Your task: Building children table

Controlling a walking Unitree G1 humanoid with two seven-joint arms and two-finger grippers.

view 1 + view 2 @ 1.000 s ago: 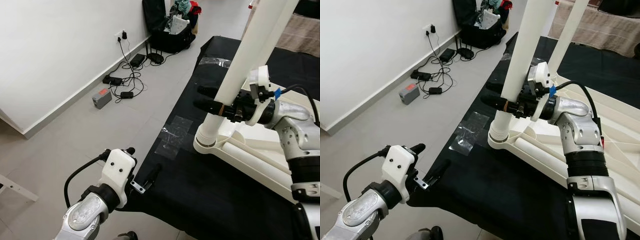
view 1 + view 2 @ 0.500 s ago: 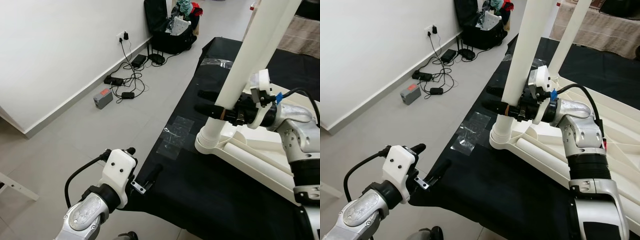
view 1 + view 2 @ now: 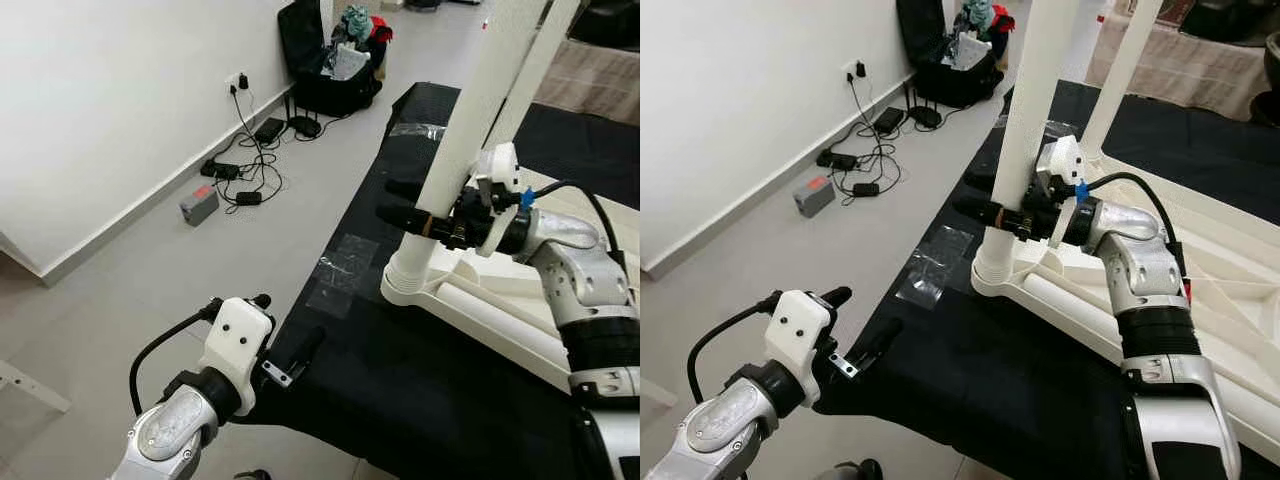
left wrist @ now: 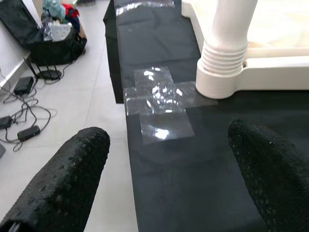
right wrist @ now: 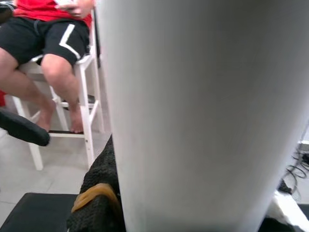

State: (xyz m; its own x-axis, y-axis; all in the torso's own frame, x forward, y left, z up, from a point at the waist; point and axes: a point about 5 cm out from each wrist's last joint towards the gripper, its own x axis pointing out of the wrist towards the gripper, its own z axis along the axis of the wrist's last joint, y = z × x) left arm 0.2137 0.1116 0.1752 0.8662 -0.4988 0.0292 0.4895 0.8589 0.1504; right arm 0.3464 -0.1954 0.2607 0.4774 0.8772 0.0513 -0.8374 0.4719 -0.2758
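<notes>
Your right end effector [image 3: 405, 202] is clamped low on the upright table leg [image 3: 462, 130], axis toward 9 o'clock; left end effector [image 3: 290, 345], fingers apart, idles at 7 o'clock.

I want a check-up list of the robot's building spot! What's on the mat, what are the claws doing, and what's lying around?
Surface: black mat on the grey tile floor, with clear tape patches near its edge.
Job's things: white tabletop lies upside down on the mat; one white table leg stands in its corner socket; a second leg stands behind.
Clutter: open black bag of clothes by the wall.
Grippers: right claw shut on the near leg low down; left claw open, apart from the table, over the mat's edge.
Cables: black chargers and cords trail from a wall socket; a grey box beside them.
Surroundings: white wall; a person sits on a white stool.
</notes>
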